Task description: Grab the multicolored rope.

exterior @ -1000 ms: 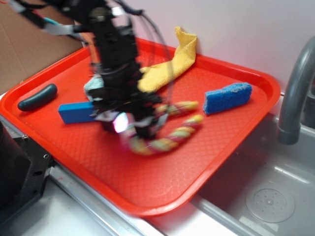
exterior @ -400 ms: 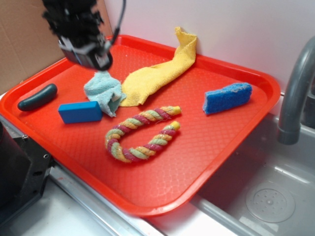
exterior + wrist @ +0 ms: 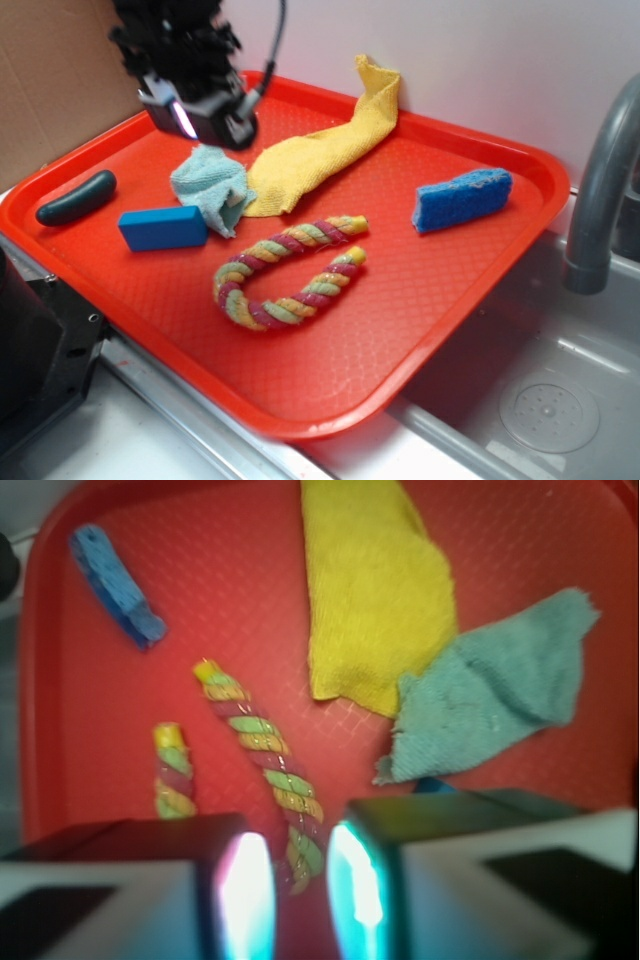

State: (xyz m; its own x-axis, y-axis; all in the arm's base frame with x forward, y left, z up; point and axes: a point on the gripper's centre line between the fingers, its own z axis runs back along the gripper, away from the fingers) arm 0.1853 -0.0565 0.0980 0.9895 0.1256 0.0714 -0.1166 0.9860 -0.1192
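The multicolored rope [image 3: 290,241] lies in a U on the red tray [image 3: 330,390], its bend toward the front left. It is twisted from red, yellow, pale green and pink strands. My gripper [image 3: 200,118] hangs high above the tray's back left, over a teal cloth [image 3: 210,185], well apart from the rope. In the wrist view the rope [image 3: 265,770] runs down into the gap between my two fingers, far below them. The gripper [image 3: 300,880] is open with a narrow gap and holds nothing.
A yellow towel [image 3: 330,140] drapes up the back wall. A blue block [image 3: 160,228] and a dark green oblong [image 3: 75,198] lie at the left, a blue sponge [image 3: 462,198] at the right. A grey faucet [image 3: 600,180] and sink stand right of the tray.
A second ago the gripper was low on the rope's bend. It has risen to the back left without it, then shifted slightly right. The rope lies spread in a U.
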